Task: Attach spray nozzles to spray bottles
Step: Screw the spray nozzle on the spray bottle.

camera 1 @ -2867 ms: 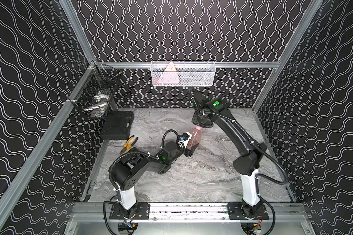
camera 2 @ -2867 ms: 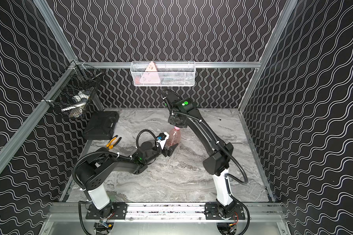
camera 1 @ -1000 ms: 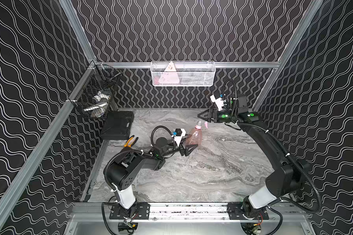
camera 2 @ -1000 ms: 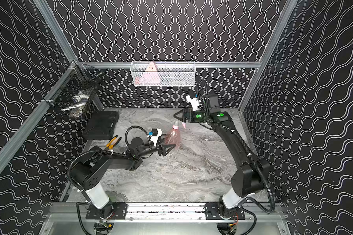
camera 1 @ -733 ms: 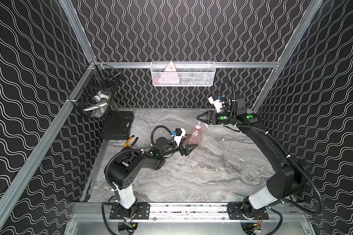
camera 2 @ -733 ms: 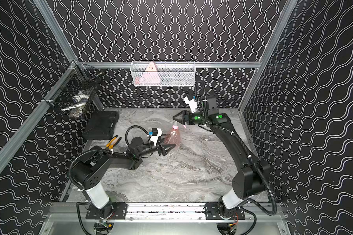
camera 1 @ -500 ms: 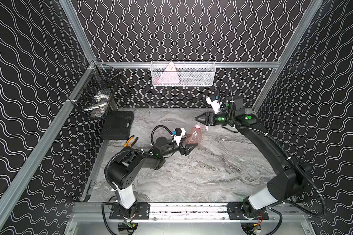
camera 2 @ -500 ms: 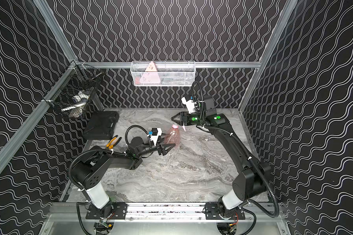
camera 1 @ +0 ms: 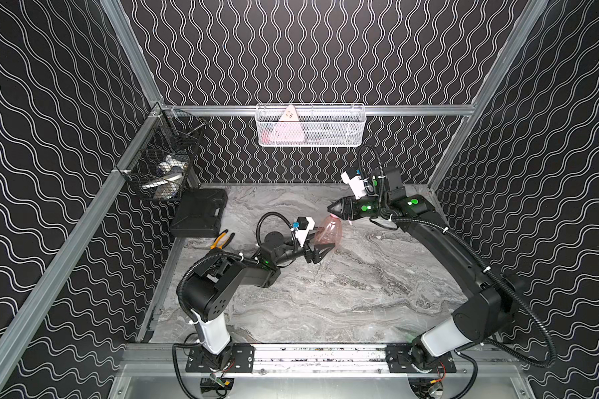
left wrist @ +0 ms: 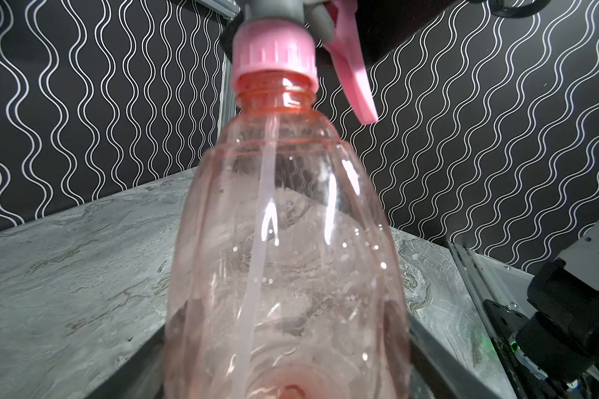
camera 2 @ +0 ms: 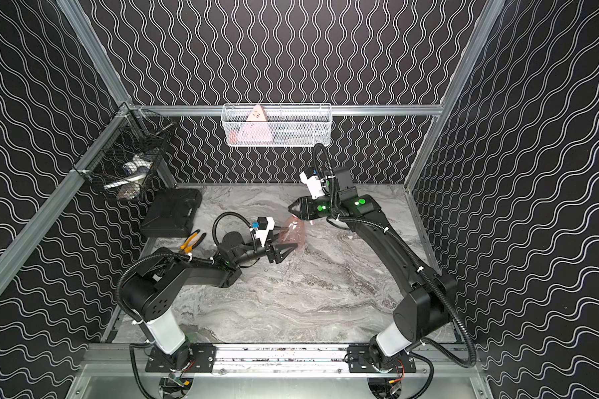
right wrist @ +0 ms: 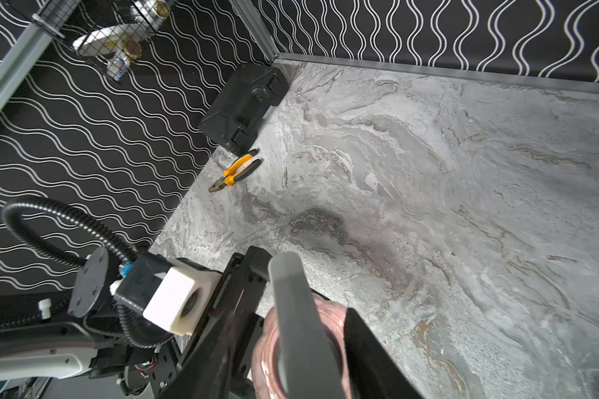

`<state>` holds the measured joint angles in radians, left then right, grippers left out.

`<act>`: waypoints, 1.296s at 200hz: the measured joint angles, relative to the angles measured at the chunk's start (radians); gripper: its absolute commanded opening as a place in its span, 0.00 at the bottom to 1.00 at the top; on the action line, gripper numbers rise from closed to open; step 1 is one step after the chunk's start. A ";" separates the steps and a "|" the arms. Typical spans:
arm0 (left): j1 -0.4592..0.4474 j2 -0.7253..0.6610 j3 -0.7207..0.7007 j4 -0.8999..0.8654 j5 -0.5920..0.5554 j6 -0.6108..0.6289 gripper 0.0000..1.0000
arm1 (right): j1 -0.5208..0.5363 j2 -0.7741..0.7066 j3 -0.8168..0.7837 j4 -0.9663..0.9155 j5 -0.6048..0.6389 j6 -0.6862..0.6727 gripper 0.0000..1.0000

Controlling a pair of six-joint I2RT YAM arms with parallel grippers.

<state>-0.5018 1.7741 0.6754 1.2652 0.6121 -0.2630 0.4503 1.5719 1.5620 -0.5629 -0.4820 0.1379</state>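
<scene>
The left gripper (camera 1: pixel 325 254) is pinched on the lower body of the small translucent pink plastic bottle (left wrist: pixel 284 241), with its dark fingers (left wrist: pixel 443 369) pressing in from both sides. It holds the bottle tilted near the middle of the grey marbled tabletop (camera 1: pixel 325 311), neck pointing up toward the back right. The pink-and-grey trigger sprayer head (left wrist: pixel 274 55) sits on that neck. Its ribbed pink collar covers the top of the thread, with a few thread rings showing below it. The pink trigger (left wrist: pixel 355 79) hangs to one side, and the thin clear dip tube (left wrist: pixel 260 241) runs down inside the bottle. The right gripper (camera 1: pixel 331 209) reaches in from the right with its jaws on either side of the head's grey body. Whether they press on it or stand just clear cannot be told. By the left wall lie a flat black plastic case (camera 1: pixel 199 216) and orange-handled pliers (camera 1: pixel 222 240), well apart from the bottle.
</scene>
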 measured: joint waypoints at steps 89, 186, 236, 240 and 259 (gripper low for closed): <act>0.002 -0.001 0.007 -0.034 0.001 0.008 0.44 | 0.063 0.016 0.023 -0.021 0.157 -0.042 0.26; -0.003 -0.036 0.002 -0.140 -0.092 0.082 0.42 | 0.123 0.081 0.118 -0.111 0.327 0.005 0.24; -0.034 -0.061 0.006 -0.235 -0.240 0.138 0.41 | 0.246 0.139 0.179 -0.158 0.674 0.267 0.18; -0.037 -0.064 0.006 -0.243 -0.251 0.143 0.41 | 0.253 0.146 0.186 -0.166 0.698 0.297 0.18; -0.050 -0.074 0.014 -0.290 -0.303 0.186 0.40 | 0.274 0.181 0.231 -0.223 0.785 0.444 0.09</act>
<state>-0.5514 1.6997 0.6895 0.9756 0.3088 -0.0769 0.7238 1.7527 1.7931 -0.7860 0.3031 0.5823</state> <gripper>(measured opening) 0.800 0.267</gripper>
